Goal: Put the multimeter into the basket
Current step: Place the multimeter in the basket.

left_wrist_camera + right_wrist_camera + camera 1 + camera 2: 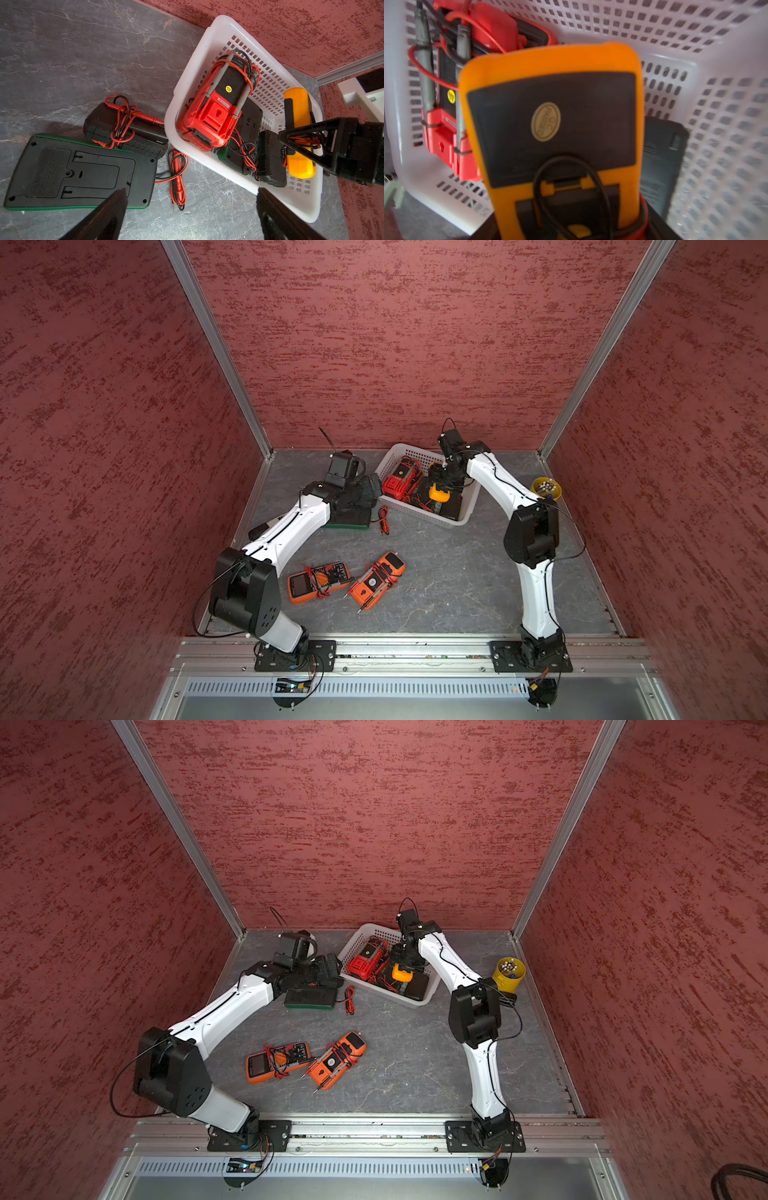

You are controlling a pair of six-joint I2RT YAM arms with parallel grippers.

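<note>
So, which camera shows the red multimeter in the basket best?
The left wrist view: the red multimeter lies whole and sharp in the basket, back up. Both top views show it small and far. The right wrist view shows only part of it, blurred, behind the yellow multimeter.

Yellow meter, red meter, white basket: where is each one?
yellow meter (pixel 301 108), left wrist view, yellow casing
red meter (pixel 207 124), left wrist view, red back bracket
white basket (pixel 193 79), left wrist view, side wall

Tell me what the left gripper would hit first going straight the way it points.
Probably the basket's near wall, right beside the loose test leads; depth is unclear.
</note>
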